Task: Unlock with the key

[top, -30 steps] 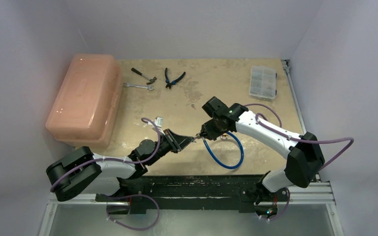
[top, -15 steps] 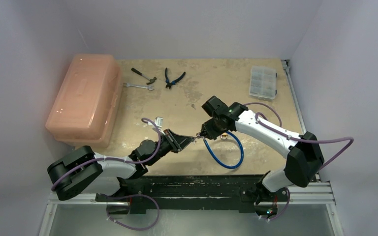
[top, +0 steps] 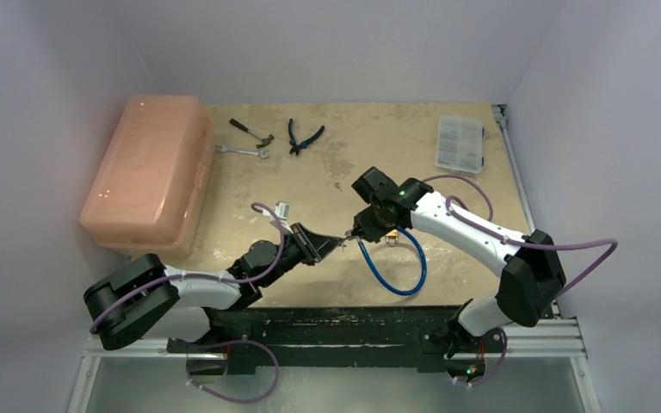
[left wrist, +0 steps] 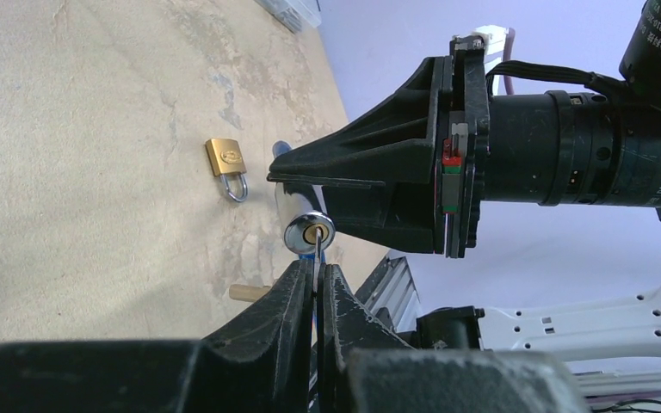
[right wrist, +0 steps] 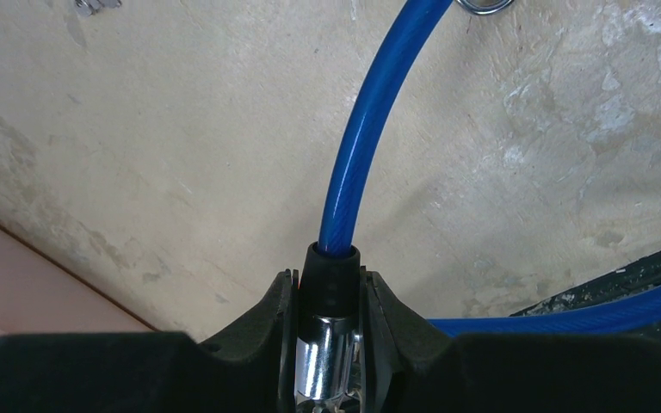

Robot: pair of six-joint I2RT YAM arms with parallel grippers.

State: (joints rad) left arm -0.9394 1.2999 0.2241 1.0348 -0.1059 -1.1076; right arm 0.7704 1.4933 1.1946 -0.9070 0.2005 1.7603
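— The key (left wrist: 318,247)?
— Pinched in the left gripper (left wrist: 317,274), tip in the blue cable lock (right wrist: 344,172)'s keyhole, over the desk (top: 353,146)'s middle.
— And the right gripper (right wrist: 328,284)?
— Clamping that lock's barrel; its motor (left wrist: 620,155) reads "DAMIAO".

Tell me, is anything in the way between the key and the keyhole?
Nothing visible. The left gripper pinches the key, and its tip sits right at the keyhole of the silver lock, which the right gripper holds.
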